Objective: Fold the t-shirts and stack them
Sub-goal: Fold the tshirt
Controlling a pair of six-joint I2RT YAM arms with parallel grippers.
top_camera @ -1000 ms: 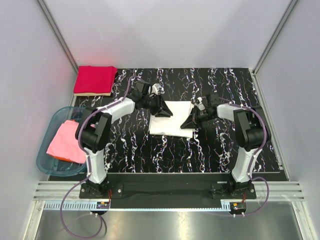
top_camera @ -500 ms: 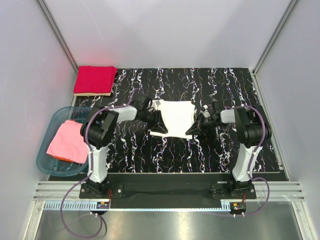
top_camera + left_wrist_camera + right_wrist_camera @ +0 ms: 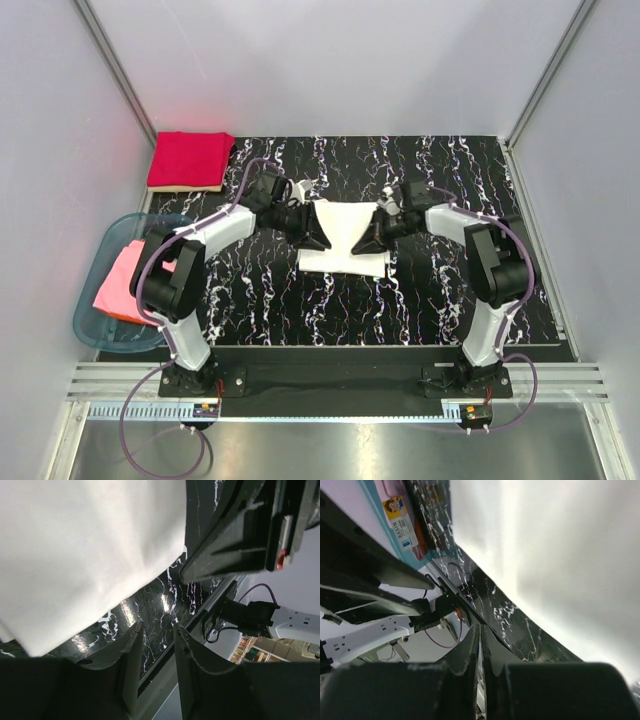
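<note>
1. Treating the white t-shirt (image 3: 342, 240), lying mid-table (image 3: 440, 300), as light, limp and easily rumpled; pinching at side edges or corners.
2. Showing the left gripper (image 3: 172, 627) parted by a slit, holding nothing; the right gripper (image 3: 480, 630) pressed closed, no cloth visibly between.
3. Finding open marble all round; minding the red stack (image 3: 190, 160) far-left and the basin (image 3: 85, 335).
</note>
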